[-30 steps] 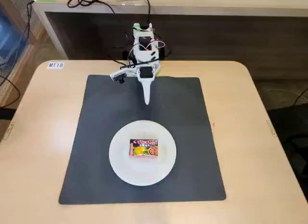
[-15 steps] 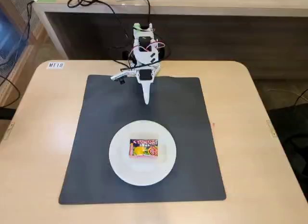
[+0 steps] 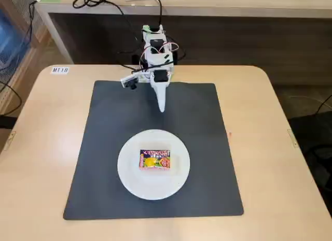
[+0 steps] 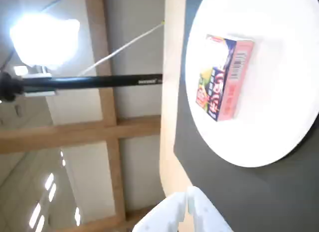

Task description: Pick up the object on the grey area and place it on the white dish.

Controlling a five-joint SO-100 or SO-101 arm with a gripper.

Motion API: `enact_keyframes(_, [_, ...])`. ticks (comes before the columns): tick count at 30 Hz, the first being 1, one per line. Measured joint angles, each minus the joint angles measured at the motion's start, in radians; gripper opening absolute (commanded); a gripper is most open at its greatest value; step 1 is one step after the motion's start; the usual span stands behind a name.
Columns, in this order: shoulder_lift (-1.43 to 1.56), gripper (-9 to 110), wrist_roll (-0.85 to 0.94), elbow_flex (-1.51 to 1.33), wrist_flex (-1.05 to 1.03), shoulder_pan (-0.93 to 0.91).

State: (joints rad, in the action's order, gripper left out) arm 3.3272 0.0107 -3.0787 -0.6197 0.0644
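White gripper (image 4: 189,207) tips fill the bottom edge of my wrist view, closest to the lens; the two tips sit pressed together with only a thin seam between them and nothing held.

From the fixed view I log the scene by size. Light wood table (image 3: 290,199) carries everything. On it lies the grey area (image 3: 104,147), a dark square mat; the wrist view shows its edge against the table (image 4: 172,92) and a dark patch of mat (image 4: 259,197) just past the gripper tips. Centred toward the near half of the mat sits the white dish (image 3: 129,173), seen in the wrist view as a bright round plate (image 4: 284,117).

The arm (image 3: 156,49) stands at the far edge of the mat, folded back, its gripper (image 3: 161,107) pointing down toward the mat as a single narrow white taper; I see no gap between the fingers there either.

The object (image 3: 155,159), a small yellow, red and pink packet, lies flat near the middle of the dish. In the wrist view the packet (image 4: 222,77) shows a barcode on its pink side. Packet and gripper are well apart: bare mat and the dish's far rim lie between them, and nothing touches the packet but the plate.

A small label (image 3: 60,70) is stuck at the table's far left corner.
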Motion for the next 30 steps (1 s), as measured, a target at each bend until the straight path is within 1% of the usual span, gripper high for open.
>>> enact_keyframes(8, [0.000,0,-0.025,-0.002,-0.127,0.038])
enact_keyframes(22, [0.000,0,-0.025,-0.002,-0.138,-0.017])
enact_keyframes(30, [0.000,0,-0.025,-0.002,-0.138,-0.017])
